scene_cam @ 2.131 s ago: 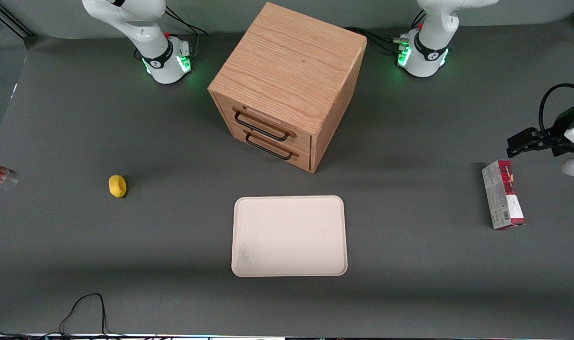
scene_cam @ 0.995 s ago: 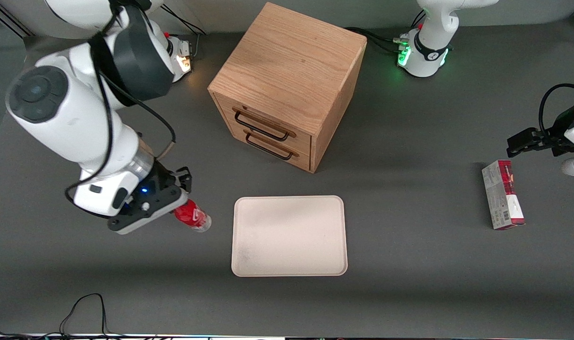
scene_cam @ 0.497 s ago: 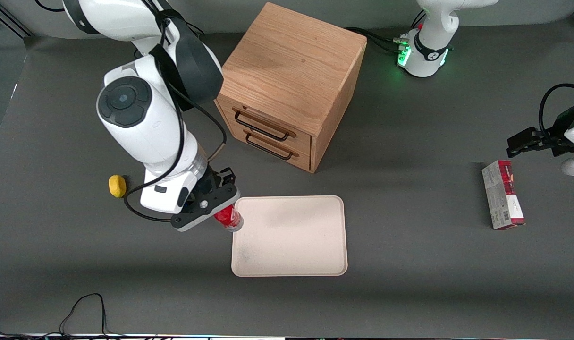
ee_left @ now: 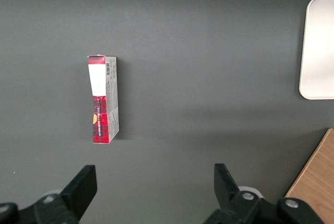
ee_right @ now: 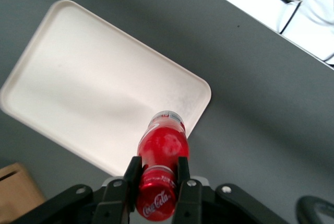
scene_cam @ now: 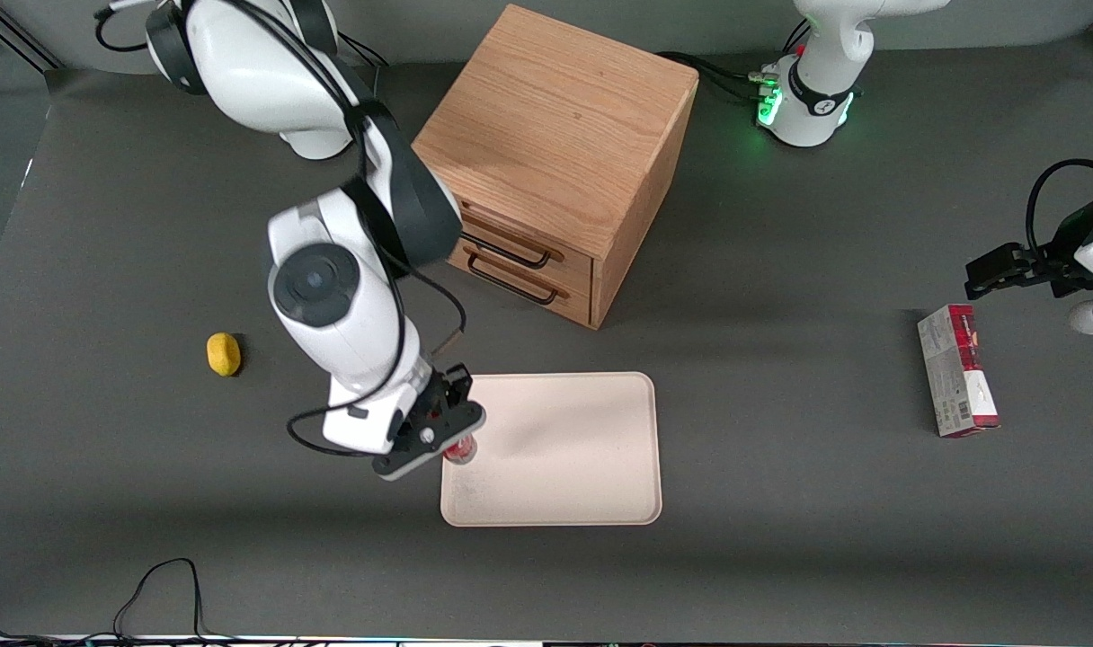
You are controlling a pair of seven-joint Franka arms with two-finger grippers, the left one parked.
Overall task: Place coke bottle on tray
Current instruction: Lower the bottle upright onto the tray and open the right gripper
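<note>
A wooden cabinet (scene_cam: 546, 153) stood mid-table on the dark grey table (scene_cam: 780, 539), turned at an angle, its two drawers shut, each with a dark wire handle (scene_cam: 510, 280). A small yellow lump (scene_cam: 224, 354) lay toward the working arm's end of the table, nearer the front camera than the cabinet. Toward the parked arm's end, a red, white and grey carton (scene_cam: 957, 370) lay flat. A black cable (scene_cam: 155, 584) looped at the table edge nearest the front camera.

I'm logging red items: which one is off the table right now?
The small red coke bottle, clamped in the right gripper over the cream tray's edge; the red-and-white carton box lies on the table.
</note>
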